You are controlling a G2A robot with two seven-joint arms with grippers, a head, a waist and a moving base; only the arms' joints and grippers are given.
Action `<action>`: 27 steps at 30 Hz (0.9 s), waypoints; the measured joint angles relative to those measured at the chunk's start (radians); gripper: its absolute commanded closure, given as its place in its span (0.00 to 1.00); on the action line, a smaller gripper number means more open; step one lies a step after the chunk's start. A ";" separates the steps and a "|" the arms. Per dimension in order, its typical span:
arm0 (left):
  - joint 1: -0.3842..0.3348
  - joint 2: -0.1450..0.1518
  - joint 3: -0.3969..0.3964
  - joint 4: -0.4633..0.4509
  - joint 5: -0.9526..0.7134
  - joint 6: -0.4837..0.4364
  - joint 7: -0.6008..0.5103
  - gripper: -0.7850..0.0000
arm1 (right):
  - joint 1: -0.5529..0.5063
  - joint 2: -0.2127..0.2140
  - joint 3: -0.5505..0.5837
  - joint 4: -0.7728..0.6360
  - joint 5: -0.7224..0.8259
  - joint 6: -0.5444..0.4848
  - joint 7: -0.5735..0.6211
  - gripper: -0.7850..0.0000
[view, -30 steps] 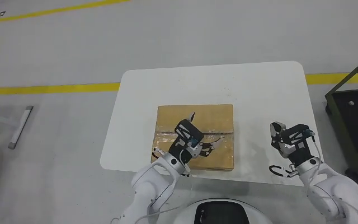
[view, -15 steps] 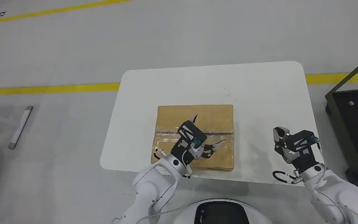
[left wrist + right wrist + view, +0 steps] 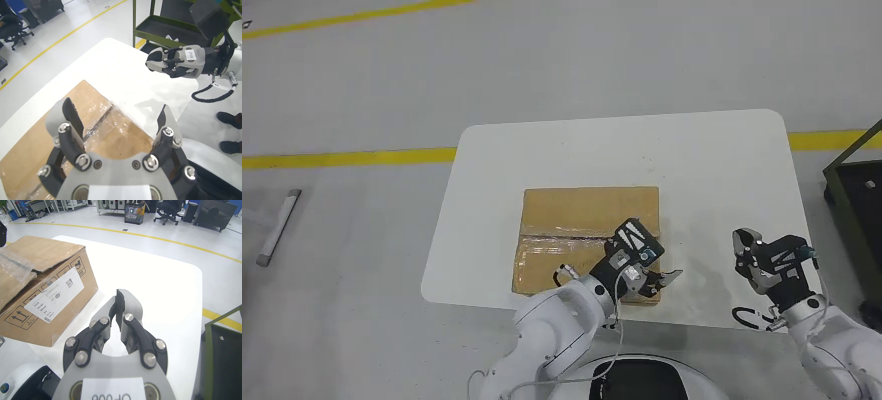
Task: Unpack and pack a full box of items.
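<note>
A shut cardboard box (image 3: 582,225) lies at the near middle of the white table (image 3: 642,150), its flaps sealed with wrinkled clear tape (image 3: 100,121) along the centre seam. My left gripper (image 3: 662,270) hovers open over the box's near right corner, nothing between its fingers (image 3: 72,113). In the right wrist view the box (image 3: 47,279) shows a white label on its side and a slightly lifted flap. My right gripper (image 3: 747,245) stands shut and empty over bare table, well to the right of the box; from the left wrist, the right gripper (image 3: 157,63) is seen beyond the box.
A green metal rack (image 3: 857,200) stands just off the table's right edge; the right wrist view shows the rack (image 3: 223,351) close beside that arm. Bare table surface surrounds the box on the far and right sides.
My left gripper has swung right, from the box's middle seam to its near right corner. The right gripper has drawn back a little toward the near table edge.
</note>
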 measured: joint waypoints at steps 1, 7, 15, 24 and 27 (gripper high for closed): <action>-0.011 -0.002 0.007 0.007 -0.001 0.000 -0.020 0.16 | -0.002 0.000 0.002 0.000 0.000 -0.001 -0.001 1.00; -0.039 -0.006 0.029 0.031 0.005 -0.004 -0.107 0.23 | -0.007 0.000 0.014 0.005 0.008 -0.003 -0.005 1.00; -0.050 -0.008 0.029 0.053 0.003 0.002 -0.155 0.23 | -0.008 0.000 0.016 0.007 0.012 -0.004 -0.008 1.00; -0.051 -0.007 0.018 0.049 0.028 0.019 -0.148 0.23 | -0.006 -0.001 0.011 0.007 0.007 -0.003 -0.008 1.00; -0.048 -0.005 0.014 0.059 0.041 0.016 -0.158 0.30 | -0.005 -0.002 0.008 0.008 0.005 -0.001 -0.007 1.00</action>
